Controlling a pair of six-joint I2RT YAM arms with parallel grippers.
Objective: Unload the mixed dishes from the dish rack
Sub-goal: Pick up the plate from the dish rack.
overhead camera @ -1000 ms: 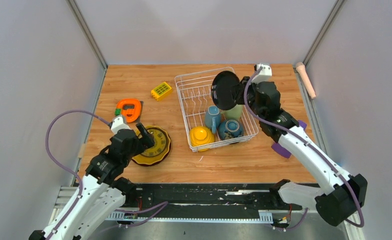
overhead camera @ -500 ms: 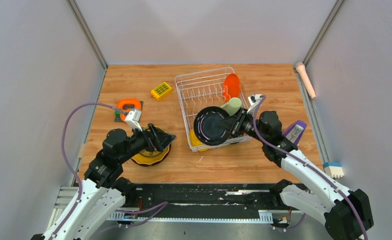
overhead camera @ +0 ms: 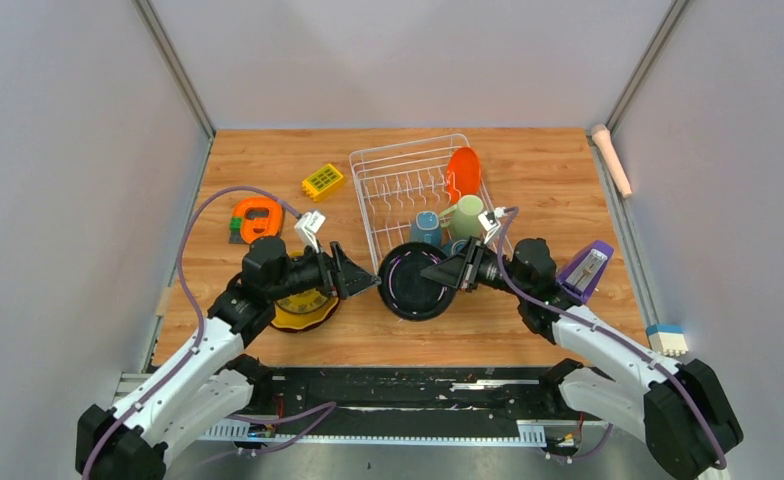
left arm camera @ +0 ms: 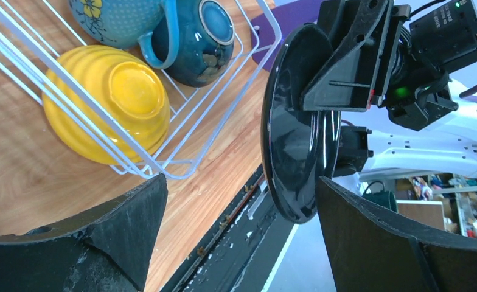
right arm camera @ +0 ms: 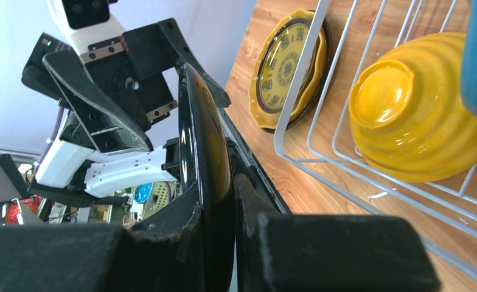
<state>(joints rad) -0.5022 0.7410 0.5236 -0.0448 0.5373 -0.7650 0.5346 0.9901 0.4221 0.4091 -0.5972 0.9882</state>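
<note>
Dark plate point(overhead camera: 413, 287) in right gripper point(overhead camera: 441, 273) (rim-clamped)

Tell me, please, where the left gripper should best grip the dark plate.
The free rim of the dark plate, opposite the right gripper's pinch, approached from the left gripper's side. The plate is held nearly edge-on to the open jaws, so they could probably straddle its thin rim.

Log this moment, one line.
right gripper: shut on dark plate | left gripper: open, facing it | dish rack: orange plate, mugs, bowls
</note>
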